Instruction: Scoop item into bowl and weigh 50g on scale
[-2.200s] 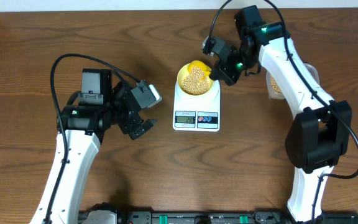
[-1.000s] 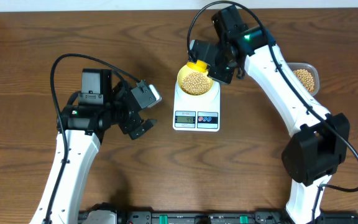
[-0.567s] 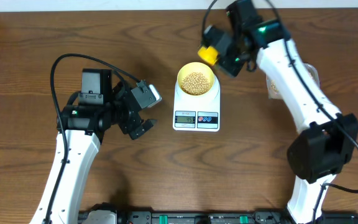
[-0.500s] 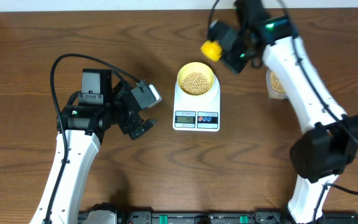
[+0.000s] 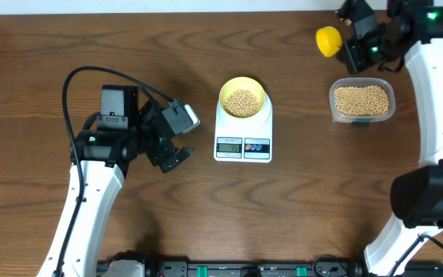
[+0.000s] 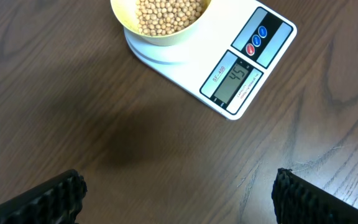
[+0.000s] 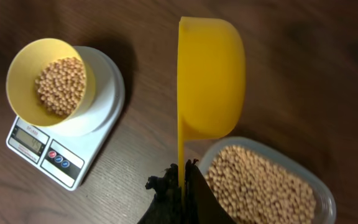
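Just left of the middle of the wooden table (image 5: 298,208), left fingers (image 6: 48,198) spread wide apart and gripping nothing, held over bare wood, apart from the scale's left side. Just right of them, near the middle of the table, the white digital kitchen scale (image 5: 242,146), flat on the wood, its grey display and three round buttons, one red and two blue, at the front edge; on the display, digits that look like 45 in the left wrist view. On the scale's round platform, the small pale yellow bowl (image 5: 223,92), upright and centred, about as wide as the platform. Inside the bowl, a heap of small tan beans (image 5: 242,101) covering the bottom, below the rim. Further right and well apart from the scale, a clear rectangular plastic tub (image 5: 331,100) standing on the table, filled with more of the same beans in an even layer. Toward the table's far edge beyond the tub's left end, a bright yellow scoop (image 5: 328,40), clear of the bowl and not touching the tub. In the right wrist view, the scoop's cup turned on its side, rounded back toward the camera, inside hidden, so contents impossible to tell. At the far right, right fingers (image 7: 166,199) clamped tight on the scoop's thin handle, beyond the tub's far left corner.
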You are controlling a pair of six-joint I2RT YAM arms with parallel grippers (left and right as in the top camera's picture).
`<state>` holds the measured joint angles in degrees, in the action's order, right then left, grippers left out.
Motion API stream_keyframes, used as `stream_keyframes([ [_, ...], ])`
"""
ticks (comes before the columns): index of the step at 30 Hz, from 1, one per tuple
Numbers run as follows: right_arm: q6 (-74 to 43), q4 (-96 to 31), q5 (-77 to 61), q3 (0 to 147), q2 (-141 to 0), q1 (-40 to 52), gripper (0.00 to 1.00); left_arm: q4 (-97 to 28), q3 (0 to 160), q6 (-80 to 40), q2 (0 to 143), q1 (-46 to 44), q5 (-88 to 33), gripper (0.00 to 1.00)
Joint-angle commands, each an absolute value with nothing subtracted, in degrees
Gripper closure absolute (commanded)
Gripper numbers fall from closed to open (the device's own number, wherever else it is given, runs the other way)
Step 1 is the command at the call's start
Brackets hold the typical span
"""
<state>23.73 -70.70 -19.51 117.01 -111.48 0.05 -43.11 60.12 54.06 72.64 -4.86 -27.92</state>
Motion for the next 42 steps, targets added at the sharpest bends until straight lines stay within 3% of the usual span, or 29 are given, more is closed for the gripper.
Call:
stream_keyframes([
  [1,21.61,-72.03,-21.39,117.64,-110.89,-1.72,0.99,-43.24,59.61,54.61,72.99,-4.62,-27.55,0.02],
  [15,21.3,-76.31,-19.62,107.87,-110.93,-7.09,0.99,-43.24,59.61,54.61,72.99,-4.62,-27.55,0.02],
  [42,17.56,-63.02,-9.28,89.27,-111.0,-7.09,0.99,-43.24,59.61,54.61,72.99,-4.62,-27.55,0.02],
])
